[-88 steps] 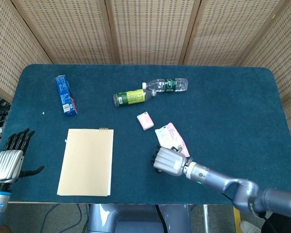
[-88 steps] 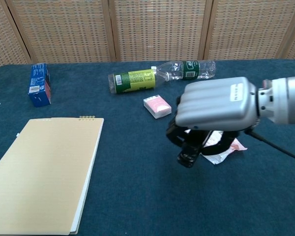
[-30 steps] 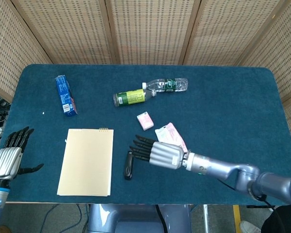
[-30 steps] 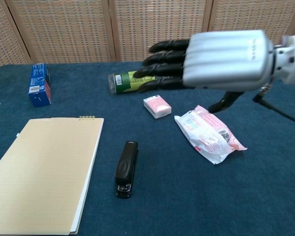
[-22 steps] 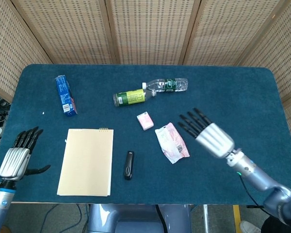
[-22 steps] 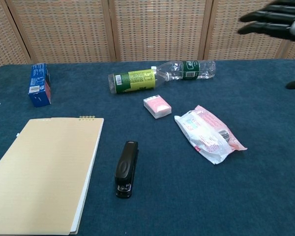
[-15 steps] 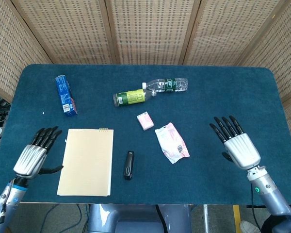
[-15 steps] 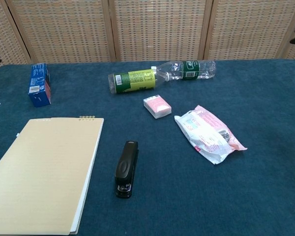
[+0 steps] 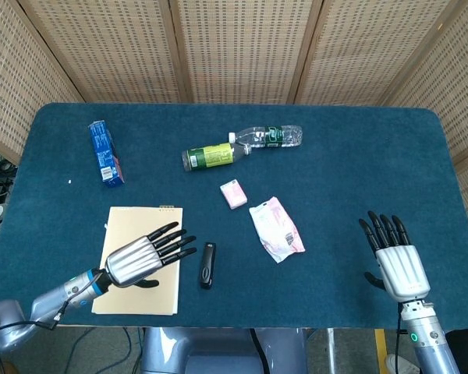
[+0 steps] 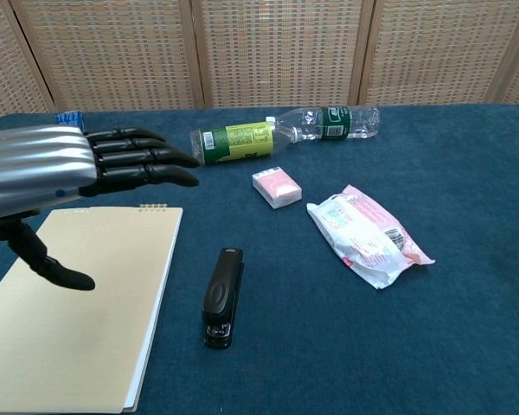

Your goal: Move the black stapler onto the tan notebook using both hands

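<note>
The black stapler lies flat on the blue cloth, just right of the tan notebook. My left hand hovers open above the notebook, its fingers spread and pointing toward the stapler, a short gap away from it. Over the table's front right corner my right hand is open, fingers pointing away from me, holding nothing. The chest view does not show that hand.
A pink-and-white packet lies right of the stapler. A small pink box, a green-labelled bottle and a clear bottle lie further back. A blue box sits at the back left.
My right hand set the stapler down beside the notebook, let go and drew back to the front right corner. My left hand came in from the left edge over the notebook.
</note>
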Robot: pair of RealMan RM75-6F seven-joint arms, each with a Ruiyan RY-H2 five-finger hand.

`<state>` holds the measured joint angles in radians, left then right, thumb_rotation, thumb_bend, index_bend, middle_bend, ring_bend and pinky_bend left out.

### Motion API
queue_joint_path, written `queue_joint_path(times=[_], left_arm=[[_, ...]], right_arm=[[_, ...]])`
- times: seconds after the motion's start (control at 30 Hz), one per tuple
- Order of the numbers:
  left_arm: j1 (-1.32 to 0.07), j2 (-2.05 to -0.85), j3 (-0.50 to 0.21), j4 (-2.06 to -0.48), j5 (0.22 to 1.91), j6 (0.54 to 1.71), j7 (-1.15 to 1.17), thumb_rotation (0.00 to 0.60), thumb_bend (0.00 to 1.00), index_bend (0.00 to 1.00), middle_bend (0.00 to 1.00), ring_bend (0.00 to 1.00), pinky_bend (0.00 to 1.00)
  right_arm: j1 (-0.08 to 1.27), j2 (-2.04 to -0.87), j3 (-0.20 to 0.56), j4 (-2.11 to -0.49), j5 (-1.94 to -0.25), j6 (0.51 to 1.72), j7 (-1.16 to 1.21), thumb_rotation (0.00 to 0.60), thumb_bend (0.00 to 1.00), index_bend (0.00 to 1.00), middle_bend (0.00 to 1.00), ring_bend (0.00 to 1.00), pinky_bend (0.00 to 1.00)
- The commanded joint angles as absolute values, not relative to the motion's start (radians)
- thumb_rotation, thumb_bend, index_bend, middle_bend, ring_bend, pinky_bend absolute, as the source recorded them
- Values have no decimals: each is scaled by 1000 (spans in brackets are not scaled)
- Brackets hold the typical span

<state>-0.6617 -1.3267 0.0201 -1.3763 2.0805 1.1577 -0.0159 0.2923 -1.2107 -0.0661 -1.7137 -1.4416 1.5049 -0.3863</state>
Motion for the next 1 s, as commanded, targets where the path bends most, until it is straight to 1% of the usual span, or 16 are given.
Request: queue_joint_path(times=[0.03, 0.13, 0.17, 0.27, 0.37, 0.43, 0.53, 0.7, 0.83, 1.0], left_arm=[[-784, -1406, 41, -1191, 2187, 1165, -59, 600, 91, 0, 0, 0, 0], [-849, -1471, 66, -1033, 2244, 1208, -111, 600, 172, 9, 0, 0, 0], [-858, -1483, 72, -1005, 2250, 1220, -122, 600, 195, 18, 0, 0, 0], [-909, -1557, 106, -854, 2281, 1253, -173, 600, 288, 82, 0, 6, 0], [-949, -1639, 128, -726, 2293, 1285, -214, 600, 343, 135, 5, 48, 0], [-961, -1673, 139, -674, 2292, 1305, -235, 600, 370, 166, 28, 78, 3], [-981, -1718, 150, -610, 2289, 1327, -257, 600, 394, 192, 51, 100, 33], [-1024, -1789, 182, -504, 2274, 1351, -303, 600, 394, 195, 61, 133, 84], [-1055, -1828, 216, -453, 2267, 1342, -327, 600, 396, 211, 82, 153, 92], [-1077, -1862, 255, -411, 2254, 1340, -340, 600, 396, 223, 82, 153, 108]], right_arm=[[288, -1208, -46, -1704, -1431, 1495, -379, 600, 0, 0, 0, 0, 0], [283, -1203, -28, -1698, -1418, 1485, -366, 600, 0, 0, 0, 0, 0], [283, -1203, -25, -1697, -1417, 1483, -365, 600, 0, 0, 0, 0, 0], [279, -1200, -10, -1690, -1404, 1469, -355, 600, 0, 0, 0, 0, 0], [276, -1202, 4, -1677, -1404, 1463, -336, 600, 0, 0, 0, 0, 0], [274, -1204, 9, -1670, -1407, 1462, -330, 600, 0, 0, 0, 0, 0], [270, -1205, 15, -1665, -1405, 1460, -330, 600, 0, 0, 0, 0, 0], [262, -1203, 31, -1658, -1392, 1450, -323, 600, 0, 0, 0, 0, 0], [257, -1198, 43, -1651, -1379, 1438, -308, 600, 0, 0, 0, 0, 0], [251, -1195, 55, -1646, -1377, 1432, -296, 600, 0, 0, 0, 0, 0]])
